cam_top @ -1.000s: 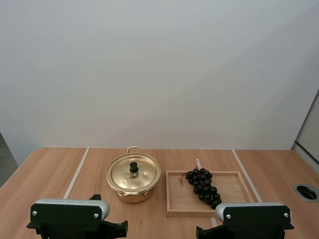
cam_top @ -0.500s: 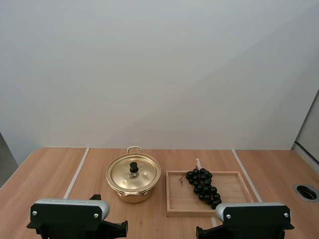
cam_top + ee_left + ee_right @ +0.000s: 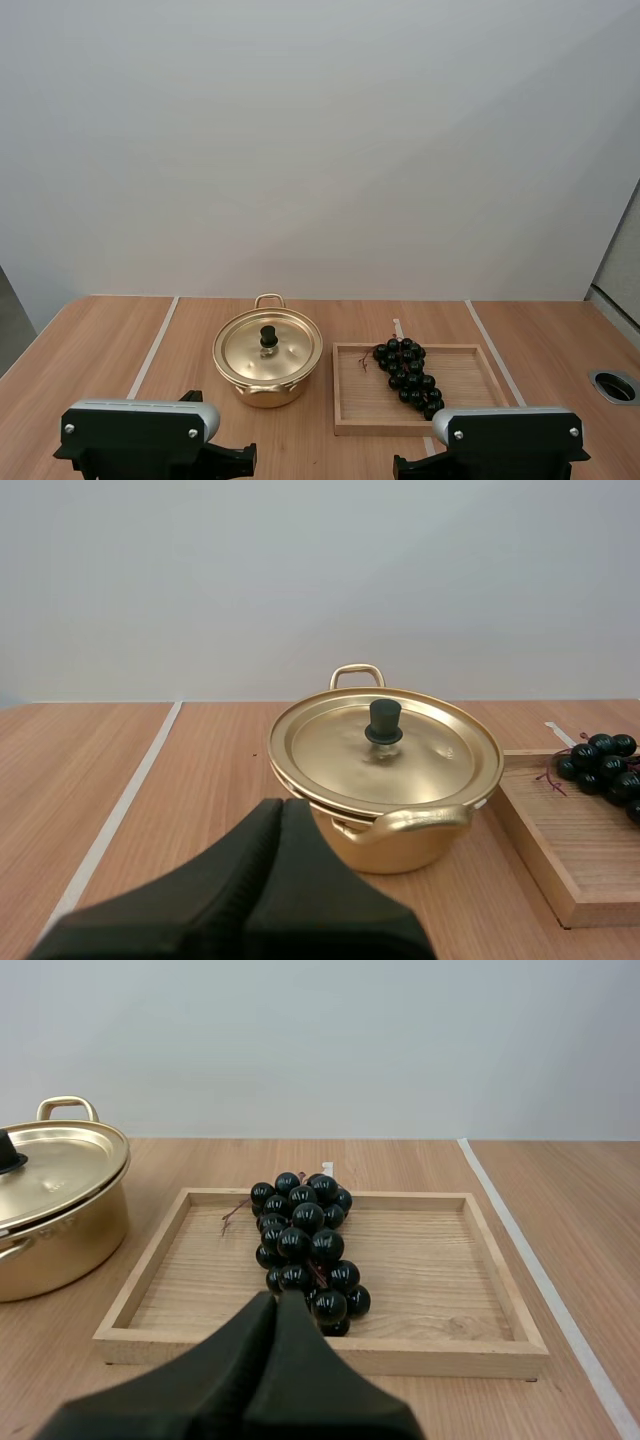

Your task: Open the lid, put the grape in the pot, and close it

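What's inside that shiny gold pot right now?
That cannot be seen: the lid sits shut on the pot, covering its inside. The grapes lie on the wooden tray beside it.

The pot [image 3: 400,852] and lid [image 3: 420,765] are showing glossy gold-toned metal; the knob [image 3: 383,722] is appearing matt black. The tray [image 3: 430,1270] is showing pale matt wood, the grapes [image 3: 305,1245] gleaming smooth black. The bench [image 3: 100,350] is showing wood grain.
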Controlling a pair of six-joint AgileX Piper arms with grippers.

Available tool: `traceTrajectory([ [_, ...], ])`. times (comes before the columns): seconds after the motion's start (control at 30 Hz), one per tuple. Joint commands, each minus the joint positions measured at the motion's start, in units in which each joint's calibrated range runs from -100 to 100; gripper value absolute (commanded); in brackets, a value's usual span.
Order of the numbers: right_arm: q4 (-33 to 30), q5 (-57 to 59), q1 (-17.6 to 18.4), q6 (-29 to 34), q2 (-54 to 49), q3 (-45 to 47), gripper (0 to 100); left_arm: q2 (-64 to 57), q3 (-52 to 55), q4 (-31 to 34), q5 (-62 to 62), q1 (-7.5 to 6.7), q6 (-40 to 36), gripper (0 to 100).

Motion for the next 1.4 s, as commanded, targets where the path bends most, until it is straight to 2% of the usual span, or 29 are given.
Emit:
traceTrajectory([
  [0.0,0.14,-0.33,-0.24,-0.5,-0.32,0.01,0,-0.27,0.15,-1.18,-1.5,0.11,-0.65,0],
  [0.3,1.53,-0.98,-0.24,-0.38,-0.32,0.01,0,-0.27,0.15,-1.18,-1.5,0.11,-0.65,0],
  [0.47,0.63,-2.33,-0.24,-0.38,-0.32,-0.23,0,-0.27,-1.23,1.74,-1.5,0.11,-0.65,0],
  [0.57,-0.39,-0.55,-0.24,-0.38,-0.32,-4.57,0,-0.27,-5.86,2.03,-0.89,0.11,-0.65,0],
  [0.77,-0.38,11.62,-0.24,-0.38,-0.32,-15.92,0,-0.27,-15.98,2.3,2.28,0.11,-0.31,0],
  [0.97,-0.38,11.45,-0.24,-0.38,-0.32,-24.52,0,-0.27,-25.5,2.65,3.18,0.11,-0.31,0],
  [1.17,-0.72,11.61,-0.24,-0.38,-0.32,-28.36,0,-0.27,-32.85,2.65,5.96,0.11,-0.31,0],
  [1.37,-0.72,10.91,-0.24,-0.38,-0.32,-28.51,0,-0.27,-33.83,2.55,7.96,0.11,-0.63,2],
])
